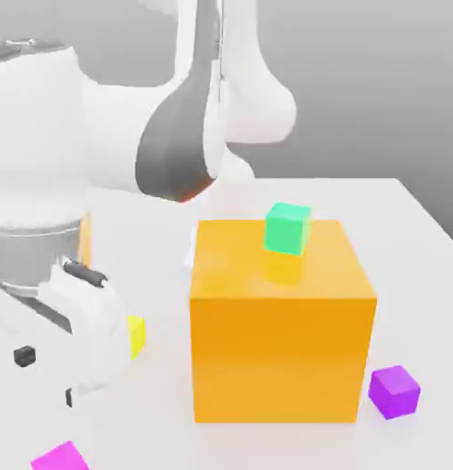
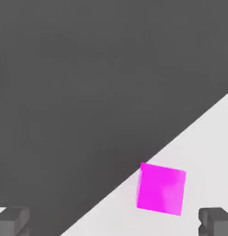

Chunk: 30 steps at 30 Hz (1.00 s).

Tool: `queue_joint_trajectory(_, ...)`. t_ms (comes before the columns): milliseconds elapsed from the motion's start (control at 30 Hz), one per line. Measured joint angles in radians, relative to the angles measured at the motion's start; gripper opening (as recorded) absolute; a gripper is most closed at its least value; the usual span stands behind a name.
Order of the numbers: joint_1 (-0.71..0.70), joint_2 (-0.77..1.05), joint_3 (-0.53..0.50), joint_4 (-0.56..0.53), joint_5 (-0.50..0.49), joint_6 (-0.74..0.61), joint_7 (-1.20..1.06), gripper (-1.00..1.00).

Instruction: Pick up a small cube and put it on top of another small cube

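Tool (image 2: 115,222) stood wide open, fingers well apart, nothing held. Nearest thing of interest was the pink cube (image 2: 161,189), loose on the desk (image 2: 206,161), beyond the fingertips and not touched by them; the hand view had it close to the diagonal line where white met dark, probably the desk's edge. In the exterior view it lay low on the exterior view's left, partly cut off by the frame. Next out, the yellow cube (image 1: 137,337) showed partly past the hand, then the big orange block (image 1: 276,358) with the green cube (image 1: 287,229) on top, and the purple cube (image 1: 394,391) on the desk just beside the block, toward the exterior view's right. Handling, judged by looks: pink cube likely light, stiff, not fragile, no give under a squeeze; plain faces might be a bit slick, so flat, square contact was wanted. Best hold: two opposite upright sides, around mid-height, pads parallel to the faces, leaving top and bottom free for stacking. It looked slightly turned relative to the fingers, so a small wrist twist seemed due; a corner pinch could spin it or shoot it out, maybe over the edge. Firm but modest squeeze should do. Which cube was the base, couldn't tell.
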State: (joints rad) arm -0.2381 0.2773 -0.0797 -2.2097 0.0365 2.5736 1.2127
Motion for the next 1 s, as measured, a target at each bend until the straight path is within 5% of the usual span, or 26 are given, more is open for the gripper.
queue_joint_trajectory(233,-0.036,0.254,0.005,0.038,0.052,0.128,0.017,0.0)
queue_joint_trajectory(267,-0.039,0.278,0.009,0.043,0.055,0.146,0.015,-1.0)
queue_joint_trajectory(500,-0.038,0.278,0.008,0.043,0.056,0.147,0.015,-1.0)
queue_joint_trajectory(1000,0.081,-0.243,0.091,-0.142,-0.051,-0.186,-0.226,-1.0)
